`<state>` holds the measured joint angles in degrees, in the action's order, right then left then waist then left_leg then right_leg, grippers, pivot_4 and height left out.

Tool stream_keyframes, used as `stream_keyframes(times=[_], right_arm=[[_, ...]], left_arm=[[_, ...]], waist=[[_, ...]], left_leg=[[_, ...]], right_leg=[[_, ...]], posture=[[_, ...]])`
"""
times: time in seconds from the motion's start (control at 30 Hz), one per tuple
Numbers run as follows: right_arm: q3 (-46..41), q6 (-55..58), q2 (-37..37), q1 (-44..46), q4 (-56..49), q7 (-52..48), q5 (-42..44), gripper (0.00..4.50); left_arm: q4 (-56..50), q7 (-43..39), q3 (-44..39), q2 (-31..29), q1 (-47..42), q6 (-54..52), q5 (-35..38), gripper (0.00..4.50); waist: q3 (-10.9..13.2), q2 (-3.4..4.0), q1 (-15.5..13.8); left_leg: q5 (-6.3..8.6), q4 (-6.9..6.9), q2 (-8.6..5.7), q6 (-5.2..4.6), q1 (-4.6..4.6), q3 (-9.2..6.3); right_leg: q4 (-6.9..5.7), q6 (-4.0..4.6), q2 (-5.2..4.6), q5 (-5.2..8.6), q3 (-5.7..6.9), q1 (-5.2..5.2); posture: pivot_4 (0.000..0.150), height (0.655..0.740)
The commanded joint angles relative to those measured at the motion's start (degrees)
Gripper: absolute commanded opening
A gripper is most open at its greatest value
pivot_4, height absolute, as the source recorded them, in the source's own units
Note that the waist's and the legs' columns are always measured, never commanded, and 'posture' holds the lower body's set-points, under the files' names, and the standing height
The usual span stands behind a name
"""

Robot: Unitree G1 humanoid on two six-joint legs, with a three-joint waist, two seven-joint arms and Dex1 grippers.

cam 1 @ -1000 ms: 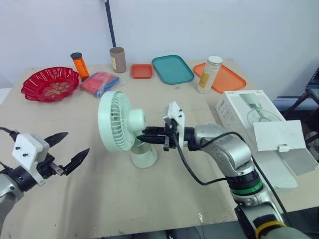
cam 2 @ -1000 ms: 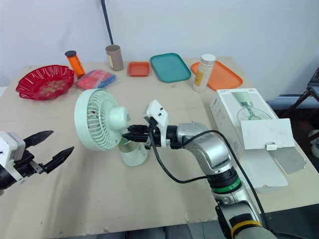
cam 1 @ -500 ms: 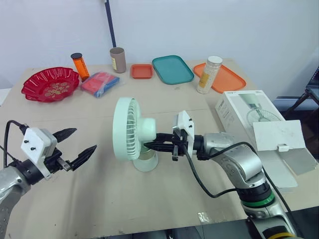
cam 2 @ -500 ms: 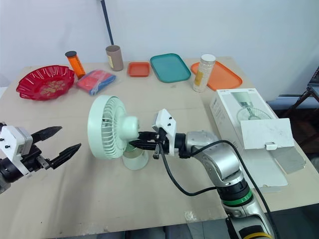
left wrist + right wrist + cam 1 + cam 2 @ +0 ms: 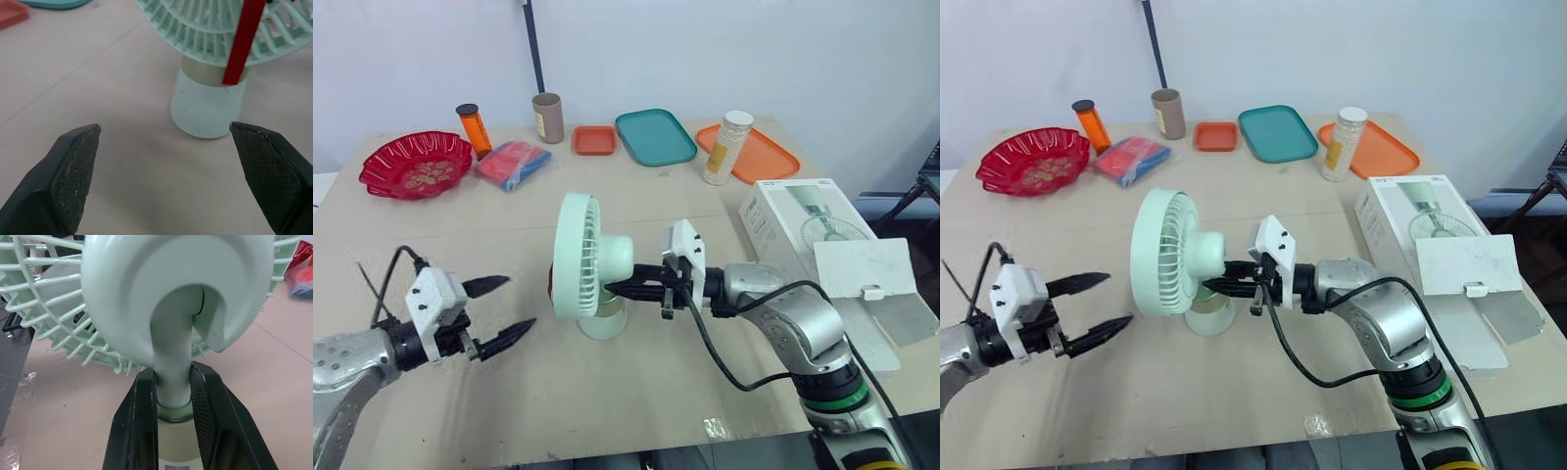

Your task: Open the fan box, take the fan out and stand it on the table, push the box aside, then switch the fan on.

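Note:
The pale green fan (image 5: 590, 270) stands upright on its round base (image 5: 602, 319) in the middle of the table, grille facing my left side. My right gripper (image 5: 619, 287) reaches in from behind and is shut on the fan's neck (image 5: 172, 382), one finger on each side. A red strip (image 5: 243, 41) hangs across the front of the grille. My left gripper (image 5: 514, 305) hovers open well above the table, a short way in front of the fan and apart from it. In the left wrist view the fan's base (image 5: 208, 110) lies ahead between the spread fingertips (image 5: 80, 147). The white fan box (image 5: 803, 220) lies at the right with its flap (image 5: 862, 266) open.
Along the far edge stand a red bowl (image 5: 414, 164), an orange bottle (image 5: 470, 128), a brown cup (image 5: 546, 117), a red and blue packet (image 5: 512, 163), a small orange tray (image 5: 594, 140), a teal tray (image 5: 654, 136), a white bottle (image 5: 725, 147) and an orange tray (image 5: 764, 155).
My right gripper has carried the fan to the right and turned it more edge-on. My left gripper has come in to the right, closer to the fan, still open.

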<state>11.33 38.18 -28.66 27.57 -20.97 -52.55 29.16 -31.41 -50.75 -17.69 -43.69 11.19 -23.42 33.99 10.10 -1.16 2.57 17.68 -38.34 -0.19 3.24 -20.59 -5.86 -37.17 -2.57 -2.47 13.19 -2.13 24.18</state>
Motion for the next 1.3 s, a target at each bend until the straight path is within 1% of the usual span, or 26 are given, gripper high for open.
stream_keyframes(times=[0.03, 0.13, 0.33, 0.4, 0.6, 0.77, 1.07, 1.3], right_arm=[[-1.5, -0.2, -1.4, 0.2, -1.7, -0.9, 1.2, 0.36], [-2.6, 1.2, -2.4, 1.2, -0.6, -1.6, 2.7, 0.36], [-3.2, 1.0, -4.3, -0.1, -1.2, -3.3, 4.2, 0.36], [-3.1, 0.8, -4.9, 0.0, -1.6, -3.8, 4.4, 0.36], [-4.0, 2.6, -5.0, 1.7, -3.8, -3.8, 7.0, 0.36], [-3.8, 2.3, -5.1, 1.6, -4.2, -3.9, 6.8, 0.36], [-2.9, -0.2, -7.1, -1.4, -5.1, -5.5, 5.2, 0.36], [-2.4, -2.7, -9.1, -3.8, -7.0, -6.5, 4.7, 0.36]], left_arm=[[1.0, -1.3, 1.5, 0.0, -1.0, 1.9, -1.0, 4.49], [1.6, -0.6, 3.7, 1.4, -2.8, 1.7, -1.0, 4.49], [0.3, -0.4, 6.0, 2.8, -2.7, 1.6, -1.1, 4.49], [0.7, 0.0, 6.8, 3.1, -3.4, 1.5, -1.5, 3.98], [0.7, 0.7, 7.5, 3.6, -3.7, 1.6, -1.6, 3.98], [1.1, 0.7, 8.1, 3.9, -4.5, 1.7, -1.7, 3.98], [0.5, 1.0, 9.4, 4.7, -4.4, 1.5, -2.0, 3.98], [-0.5, 0.8, 9.5, 4.3, -3.8, 0.4, -1.3, 3.98]], waist=[[0.0, -0.01, 0.0], [0.0, 0.00, -0.1], [0.0, 0.00, -0.1], [0.0, 0.00, -0.1], [0.0, 0.00, -0.1], [0.0, 0.00, -0.1], [0.0, 0.00, -0.1], [0.0, 0.00, -0.1]], left_leg=[[0.00, -0.01, 0.00, 0.00, 0.00, 0.00], [0.00, -0.01, 0.00, -0.01, 0.00, -0.01], [0.02, -0.02, 0.00, -0.03, 0.00, -0.02], [0.02, -0.03, 0.00, -0.03, 0.00, -0.01], [0.02, -0.04, 0.00, -0.03, 0.00, -0.01], [0.02, -0.04, 0.00, -0.04, 0.00, -0.01], [0.02, -0.05, 0.00, -0.04, 0.00, -0.01], [0.02, -0.06, 0.01, -0.04, 0.01, -0.01]], right_leg=[[0.00, 0.00, 0.00, 0.00, 0.00, 0.00], [0.00, 0.00, 0.00, 0.00, 0.00, 0.00], [0.00, -0.01, -0.01, -0.01, 0.00, -0.01], [0.00, -0.01, -0.02, -0.01, 0.00, -0.02], [0.00, -0.02, 0.00, -0.01, 0.00, -0.01], [-0.01, -0.01, 0.00, -0.01, 0.00, -0.01], [-0.01, -0.02, -0.01, -0.01, 0.00, -0.01], [-0.01, -0.02, 0.01, -0.01, 0.00, -0.03]], posture=[[0.150, 0.7400], [0.150, 0.7400], [0.150, 0.7400], [0.150, 0.7400], [0.150, 0.7400], [0.150, 0.7400], [0.150, 0.7400], [0.150, 0.7400]])
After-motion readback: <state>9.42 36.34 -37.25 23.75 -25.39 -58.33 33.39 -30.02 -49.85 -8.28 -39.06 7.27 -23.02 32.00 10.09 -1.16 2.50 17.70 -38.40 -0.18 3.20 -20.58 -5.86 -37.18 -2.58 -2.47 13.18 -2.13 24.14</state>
